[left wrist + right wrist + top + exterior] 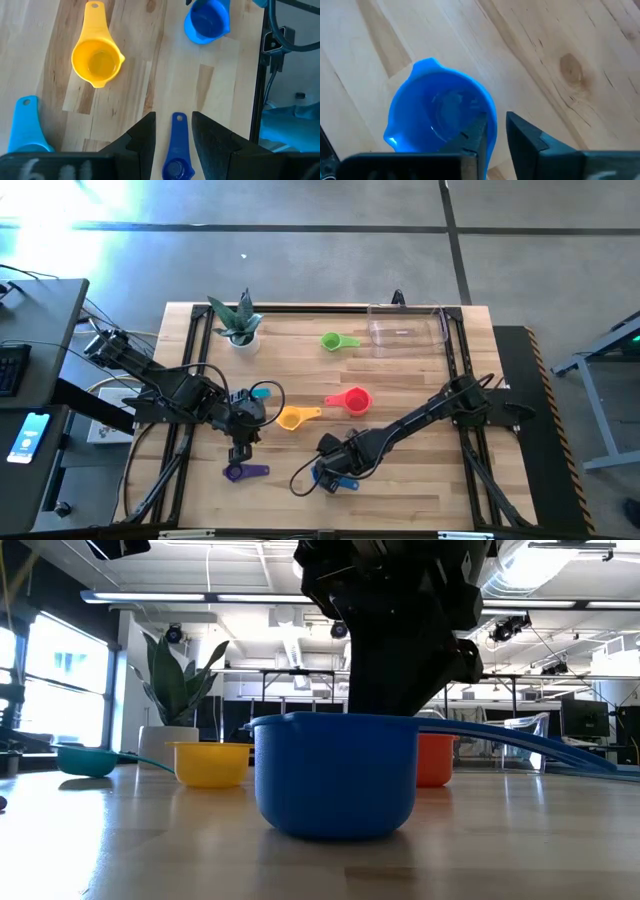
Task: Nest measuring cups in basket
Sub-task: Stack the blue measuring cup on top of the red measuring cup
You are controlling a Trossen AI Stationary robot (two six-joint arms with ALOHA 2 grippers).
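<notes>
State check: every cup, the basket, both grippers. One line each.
blue cup: upright on table, rim between right gripper fingers
purple cup: on table, well below the open left gripper fingers, not gripped
yellow cup: on table, free
red cup: on table, free
green cup: on table, free
teal cup: on table, free
basket: empty

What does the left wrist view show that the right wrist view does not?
Only the left wrist view shows the yellow cup, a light-blue handle and the small purple cup on the table below the left end effector's open fingers. Only the right wrist view shows the right end effector straddling a cup's rim. Both show the blue cup on the wooden table.
</notes>
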